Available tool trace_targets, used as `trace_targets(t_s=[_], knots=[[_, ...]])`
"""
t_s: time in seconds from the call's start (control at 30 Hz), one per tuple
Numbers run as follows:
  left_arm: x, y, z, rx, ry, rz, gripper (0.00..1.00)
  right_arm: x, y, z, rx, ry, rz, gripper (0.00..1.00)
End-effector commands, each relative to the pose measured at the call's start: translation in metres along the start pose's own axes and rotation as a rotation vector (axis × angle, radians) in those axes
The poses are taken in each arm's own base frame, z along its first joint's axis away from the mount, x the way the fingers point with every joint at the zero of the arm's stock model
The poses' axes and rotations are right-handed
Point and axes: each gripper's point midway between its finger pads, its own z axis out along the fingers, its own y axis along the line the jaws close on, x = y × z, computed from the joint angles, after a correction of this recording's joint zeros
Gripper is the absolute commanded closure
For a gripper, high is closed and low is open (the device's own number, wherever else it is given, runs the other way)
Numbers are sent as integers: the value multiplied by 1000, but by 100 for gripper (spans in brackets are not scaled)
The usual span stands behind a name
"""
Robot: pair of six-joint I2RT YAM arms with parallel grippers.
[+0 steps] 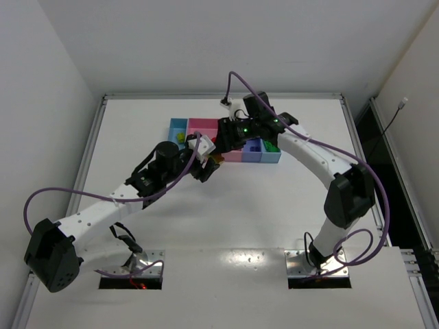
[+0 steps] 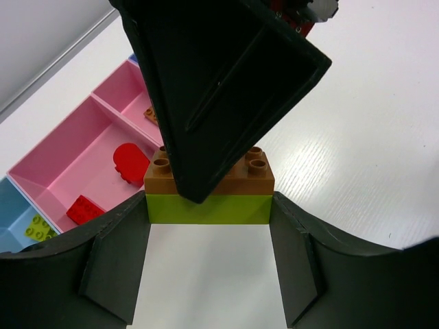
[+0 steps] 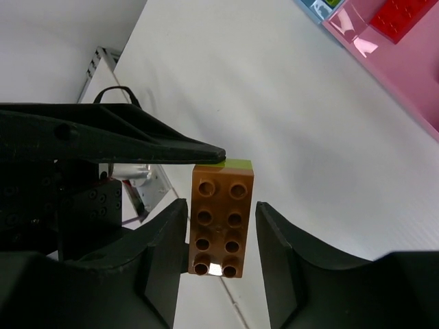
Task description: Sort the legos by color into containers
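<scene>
Separating stacked bricks, I judge. Left gripper point(image 2: 209, 226) pinches yellow-green brick point(image 2: 209, 209), orange brick point(image 3: 221, 223) atop, above table point(image 2: 357, 137) just off trays' point(image 2: 49, 137) near edge. Right gripper point(image 3: 221, 212) flanks orange brick; grip I cannot tell. Next: clamp, pull apart.

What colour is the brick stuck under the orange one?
The lower brick is yellow-green; left wrist view shows it best.

Left tool point(image 2: 209, 267) and right tool point(image 3: 221, 247) crowd the brick stack point(image 3: 221, 219) by the trays point(image 1: 271, 159), but the near desk point(image 1: 260, 212) is open.
</scene>
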Motion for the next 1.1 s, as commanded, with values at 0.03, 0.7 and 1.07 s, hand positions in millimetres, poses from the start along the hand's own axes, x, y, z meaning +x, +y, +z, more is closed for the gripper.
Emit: trace_targets(t_s=[0.03,0.7,1.07], knots=[[-37,1,3,-1,-106,13,100,-11,12,2,-53,-29,-32,55],[-15,0,0,-19,-53,-15,100,-23,14,-19,-32,-80,-73,100],[17,-7,-2,-5,35,-70,100,-32,4,-34,2,-112,-67,100]])
